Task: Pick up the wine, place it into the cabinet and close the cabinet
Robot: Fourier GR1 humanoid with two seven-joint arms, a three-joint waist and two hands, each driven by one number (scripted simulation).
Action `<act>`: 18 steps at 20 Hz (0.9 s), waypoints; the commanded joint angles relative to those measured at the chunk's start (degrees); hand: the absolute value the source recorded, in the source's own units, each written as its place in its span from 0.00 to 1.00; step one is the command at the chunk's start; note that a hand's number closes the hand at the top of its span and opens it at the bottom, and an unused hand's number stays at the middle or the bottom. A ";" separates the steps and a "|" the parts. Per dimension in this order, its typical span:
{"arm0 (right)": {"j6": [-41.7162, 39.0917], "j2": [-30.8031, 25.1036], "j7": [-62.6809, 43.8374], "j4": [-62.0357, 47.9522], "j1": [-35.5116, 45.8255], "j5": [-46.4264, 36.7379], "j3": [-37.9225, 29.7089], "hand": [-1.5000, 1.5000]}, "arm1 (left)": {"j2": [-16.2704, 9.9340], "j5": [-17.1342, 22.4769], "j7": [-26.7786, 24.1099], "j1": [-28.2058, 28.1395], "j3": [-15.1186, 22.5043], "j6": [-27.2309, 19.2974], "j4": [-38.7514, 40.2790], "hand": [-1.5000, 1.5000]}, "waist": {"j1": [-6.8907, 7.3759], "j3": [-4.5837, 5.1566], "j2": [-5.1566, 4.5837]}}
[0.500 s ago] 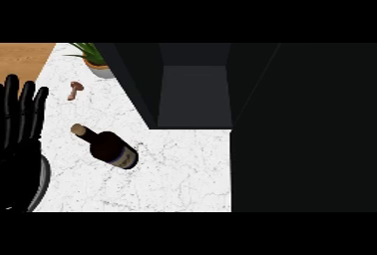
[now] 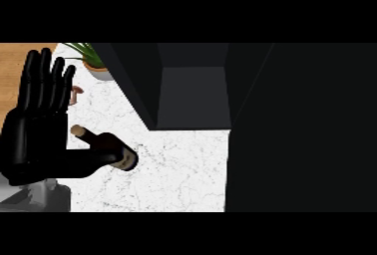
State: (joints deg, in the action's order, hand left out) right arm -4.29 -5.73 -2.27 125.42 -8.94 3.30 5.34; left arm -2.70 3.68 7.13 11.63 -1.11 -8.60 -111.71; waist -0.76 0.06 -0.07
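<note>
**Bystanders on the Counter**

A white marbled counter [image 2: 177, 174] with fine dark veins fills the lower middle of the view. At its far left corner stands a potted plant [image 2: 92, 59], its thin green leaves fanning out over a pale pot with an orange rim. Just beside the pot, a little nearer, lies a small brownish object [image 2: 77, 92], partly hidden and too small to name. Beyond the counter's left edge runs a strip of wooden floor [image 2: 15, 69].
</note>
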 commanded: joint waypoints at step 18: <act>-6.05 -1.65 -14.96 12.02 -2.06 9.69 -2.83 0.00 | 2.69 -1.08 10.29 8.52 9.52 -15.50 1.74 0.00 | 0.47 -0.07 0.12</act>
State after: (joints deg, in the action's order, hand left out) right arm -8.57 -7.33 -17.21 137.03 -10.35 11.96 3.20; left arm -0.10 4.43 17.05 18.49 5.56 -20.41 -111.33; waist -0.21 0.00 0.06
